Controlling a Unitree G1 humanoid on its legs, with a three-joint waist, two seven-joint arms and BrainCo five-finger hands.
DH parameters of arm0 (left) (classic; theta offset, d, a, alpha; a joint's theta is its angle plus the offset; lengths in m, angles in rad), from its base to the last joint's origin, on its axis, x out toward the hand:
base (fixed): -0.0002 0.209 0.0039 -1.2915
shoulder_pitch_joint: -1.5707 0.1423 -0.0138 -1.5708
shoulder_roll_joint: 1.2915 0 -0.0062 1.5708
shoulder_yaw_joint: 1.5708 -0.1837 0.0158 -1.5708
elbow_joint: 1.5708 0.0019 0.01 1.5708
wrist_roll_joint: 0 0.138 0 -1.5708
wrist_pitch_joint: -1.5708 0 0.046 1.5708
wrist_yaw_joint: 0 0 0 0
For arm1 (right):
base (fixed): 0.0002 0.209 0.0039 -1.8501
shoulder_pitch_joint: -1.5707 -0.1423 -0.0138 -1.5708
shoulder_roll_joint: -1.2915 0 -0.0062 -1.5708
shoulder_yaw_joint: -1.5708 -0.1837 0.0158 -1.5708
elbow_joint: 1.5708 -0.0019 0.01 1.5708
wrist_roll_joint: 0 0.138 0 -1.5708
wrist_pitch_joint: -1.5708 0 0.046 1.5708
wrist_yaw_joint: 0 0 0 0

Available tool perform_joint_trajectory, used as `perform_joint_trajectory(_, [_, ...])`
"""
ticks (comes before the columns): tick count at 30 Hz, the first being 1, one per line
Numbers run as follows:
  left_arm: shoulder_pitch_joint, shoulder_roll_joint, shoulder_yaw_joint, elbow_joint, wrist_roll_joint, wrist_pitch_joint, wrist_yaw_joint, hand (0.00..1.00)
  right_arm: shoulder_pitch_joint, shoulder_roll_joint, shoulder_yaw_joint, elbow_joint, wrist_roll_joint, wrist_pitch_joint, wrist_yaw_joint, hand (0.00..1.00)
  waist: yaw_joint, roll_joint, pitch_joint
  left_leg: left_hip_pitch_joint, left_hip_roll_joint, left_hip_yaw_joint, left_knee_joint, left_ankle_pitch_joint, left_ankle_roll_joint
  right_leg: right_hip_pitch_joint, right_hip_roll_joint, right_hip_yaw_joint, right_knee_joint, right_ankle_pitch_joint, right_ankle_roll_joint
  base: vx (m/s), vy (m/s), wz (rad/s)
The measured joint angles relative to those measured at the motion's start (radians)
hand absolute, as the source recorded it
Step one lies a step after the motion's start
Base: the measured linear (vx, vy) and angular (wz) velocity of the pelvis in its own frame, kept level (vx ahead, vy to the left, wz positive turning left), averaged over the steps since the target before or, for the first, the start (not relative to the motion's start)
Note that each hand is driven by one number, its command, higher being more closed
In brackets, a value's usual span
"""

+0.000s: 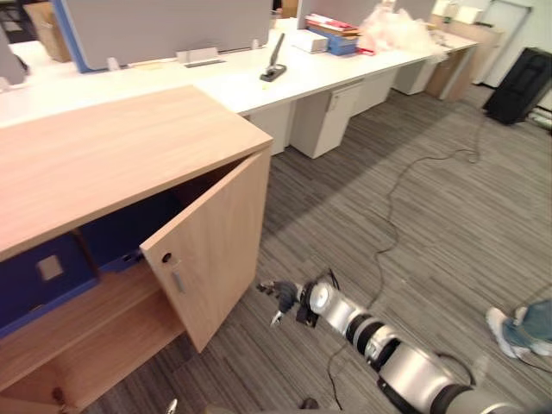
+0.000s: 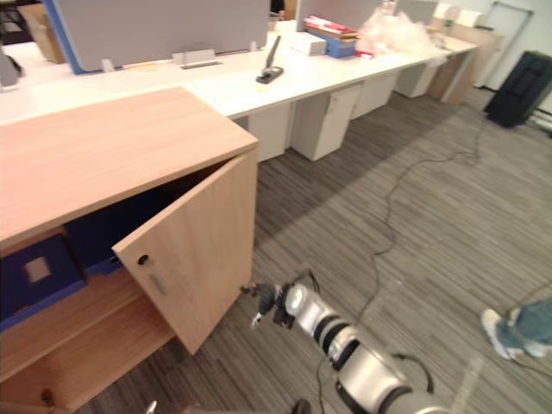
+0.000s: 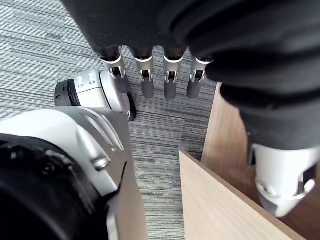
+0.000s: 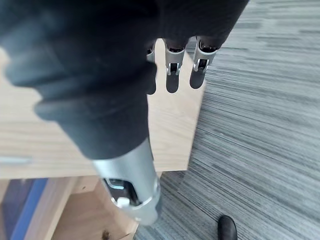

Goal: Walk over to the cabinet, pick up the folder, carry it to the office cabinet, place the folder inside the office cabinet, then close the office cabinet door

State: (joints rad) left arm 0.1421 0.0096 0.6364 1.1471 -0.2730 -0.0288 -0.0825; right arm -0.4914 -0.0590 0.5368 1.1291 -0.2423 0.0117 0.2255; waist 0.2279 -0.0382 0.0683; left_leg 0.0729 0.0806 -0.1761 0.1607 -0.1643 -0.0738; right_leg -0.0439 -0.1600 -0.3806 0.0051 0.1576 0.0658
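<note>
The wooden cabinet [image 1: 121, 147] stands at my left with its door [image 1: 211, 250] swung half open. Inside on the upper shelf lies a dark blue folder [image 1: 43, 276] with a pale label. My right hand [image 1: 280, 297] hangs low over the carpet just right of the door's hinged edge; its fingers [image 4: 171, 80] are straight and point at the door's face [image 4: 175, 125], holding nothing. I cannot tell whether they touch it. My left hand [image 3: 148, 85] hangs with straight fingers above the carpet beside a wooden panel [image 3: 220, 210], empty.
A long white desk [image 1: 259, 82] with a grey partition, boxes and papers runs behind the cabinet, with white drawer units [image 1: 323, 116] beneath. A person's shoe and trouser leg [image 1: 517, 328] stand at the right. A black case [image 1: 522, 82] sits far right.
</note>
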Motion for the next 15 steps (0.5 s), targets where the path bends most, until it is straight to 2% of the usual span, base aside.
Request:
perform_joint_trajectory(1, [0.000,-0.006,-0.001,0.000,0.005,0.000,0.000,0.00,0.058,0.001,-0.095,0.043,-0.019,0.008,-0.030,0.00,-0.012,0.017,0.015,0.003,-0.026,-0.042,0.018,0.003,0.002,-0.001,-0.044,-0.021,0.087,-0.041,0.016,0.11,0.201,1.01])
perform_joint_trajectory(2, [0.004,-0.002,-0.002,0.002,0.034,0.002,0.000,0.00,0.128,0.000,-0.204,0.067,-0.020,0.018,-0.059,0.00,-0.021,0.022,0.024,0.013,-0.050,-0.087,0.027,0.004,0.006,0.000,-0.076,-0.001,0.167,-0.080,0.010,0.11,0.180,1.10])
perform_joint_trajectory(3, [0.004,0.003,-0.006,0.003,0.047,0.003,0.000,0.00,0.167,0.003,-0.255,0.071,-0.019,0.023,-0.069,0.00,-0.024,0.022,0.028,0.015,-0.059,-0.111,0.032,0.004,0.007,0.002,-0.085,0.037,0.196,-0.096,0.004,0.10,0.104,1.26])
perform_joint_trajectory(4, [0.003,0.018,-0.031,0.002,0.069,0.004,0.001,0.00,0.234,0.008,-0.357,0.088,-0.017,0.030,-0.081,0.00,-0.033,0.023,0.035,0.012,-0.073,-0.170,0.043,0.004,0.008,0.007,-0.085,0.156,0.234,-0.123,-0.014,0.06,0.041,1.46])
perform_joint_trajectory(5, [0.004,0.037,-0.053,0.001,0.085,0.004,0.001,0.00,0.294,0.019,-0.451,0.096,-0.013,0.036,-0.095,0.00,-0.047,0.008,0.036,-0.008,-0.091,-0.230,0.057,0.005,0.009,0.008,-0.072,0.287,0.255,-0.194,-0.017,0.06,0.003,1.54])
perform_joint_trajectory(6, [0.004,0.047,-0.061,-0.001,0.086,0.004,0.001,0.00,0.321,0.027,-0.491,0.099,-0.012,0.036,-0.103,0.00,-0.055,-0.008,0.035,-0.026,-0.103,-0.260,0.064,0.004,0.009,0.007,-0.063,0.346,0.257,-0.230,-0.013,0.06,-0.154,1.55])
perform_joint_trajectory(7, [0.006,0.057,-0.061,-0.014,0.093,0.005,0.001,0.00,0.363,0.036,-0.557,0.102,-0.004,0.039,-0.117,0.00,-0.069,-0.031,0.026,-0.076,-0.134,-0.309,0.086,-0.006,0.008,-0.005,-0.062,0.429,0.251,-0.303,0.006,0.08,-0.231,1.31])
perform_joint_trajectory(8, [0.001,0.054,-0.062,-0.021,0.113,0.005,0.002,0.00,0.391,0.035,-0.576,0.101,0.015,0.043,-0.133,0.00,-0.081,-0.034,0.024,-0.110,-0.146,-0.344,0.112,-0.014,0.003,-0.011,-0.053,0.448,0.254,-0.338,0.052,0.10,-0.256,1.13])
perform_joint_trajectory(10, [0.005,0.040,-0.063,-0.021,0.120,0.010,0.005,0.00,0.432,0.030,-0.590,0.074,0.043,0.037,-0.157,0.00,-0.084,-0.007,0.027,-0.118,-0.131,-0.379,0.118,-0.017,-0.010,-0.007,-0.036,0.415,0.260,-0.345,0.071,0.13,-0.179,0.57])
perform_joint_trajectory(12, [-0.001,0.029,-0.071,-0.033,0.119,0.015,0.013,0.00,0.458,0.027,-0.597,0.053,0.083,0.039,-0.177,0.00,-0.101,0.006,0.008,-0.124,-0.110,-0.401,0.109,-0.013,-0.021,0.015,-0.023,0.362,0.246,-0.343,0.079,0.15,-0.194,0.62])
perform_joint_trajectory(15, [-0.007,0.013,-0.087,-0.080,0.106,0.010,0.016,0.00,0.493,0.029,-0.648,0.047,0.144,0.037,-0.201,0.00,-0.112,0.005,-0.030,-0.123,-0.075,-0.417,0.074,0.000,-0.041,0.059,0.000,0.303,0.198,-0.336,0.069,0.15,-0.186,0.52])
